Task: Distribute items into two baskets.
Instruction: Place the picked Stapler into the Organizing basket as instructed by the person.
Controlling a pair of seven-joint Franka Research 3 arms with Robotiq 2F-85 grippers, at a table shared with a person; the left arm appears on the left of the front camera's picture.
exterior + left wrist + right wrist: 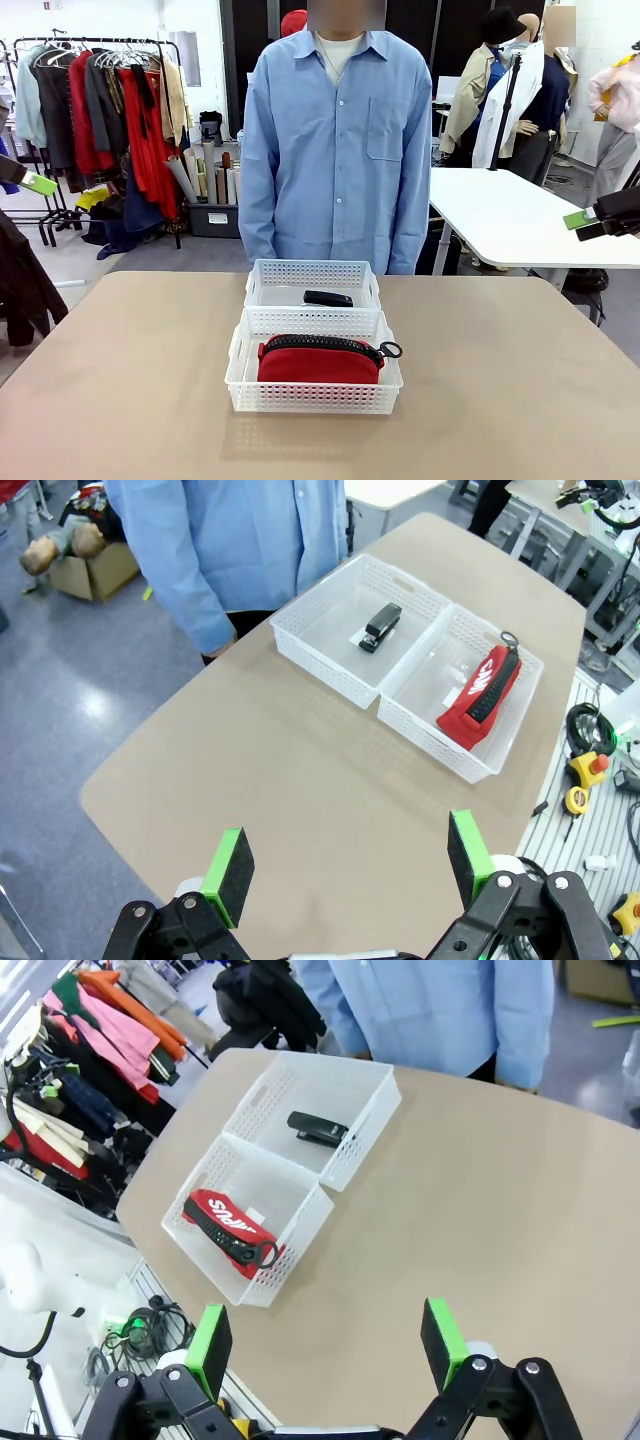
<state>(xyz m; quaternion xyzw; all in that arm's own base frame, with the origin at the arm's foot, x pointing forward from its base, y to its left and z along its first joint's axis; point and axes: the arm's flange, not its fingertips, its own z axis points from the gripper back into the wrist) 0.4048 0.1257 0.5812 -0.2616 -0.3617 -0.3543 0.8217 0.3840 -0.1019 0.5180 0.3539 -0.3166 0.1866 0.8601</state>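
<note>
Two white perforated baskets stand end to end in the middle of the tan table. The near basket (314, 395) (470, 685) (250, 1210) holds the red pouch (318, 360) (480, 692) (228, 1225) with its black zipper. The far basket (313, 278) (352, 620) (320, 1110) holds the small black stapler (328, 298) (381, 627) (318, 1128). My left gripper (348, 865) hangs open high above the table's left side, its green pad (38, 183) showing at the picture's left edge. My right gripper (330, 1345) is open above the right side, its pad (580, 219) at the right edge.
A person in a light blue shirt (337, 140) stands at the far edge, right behind the baskets, arms down. Bare tabletop (520, 380) lies on both sides of the baskets. A clothes rack (100, 110) and a white table (510, 215) stand farther back.
</note>
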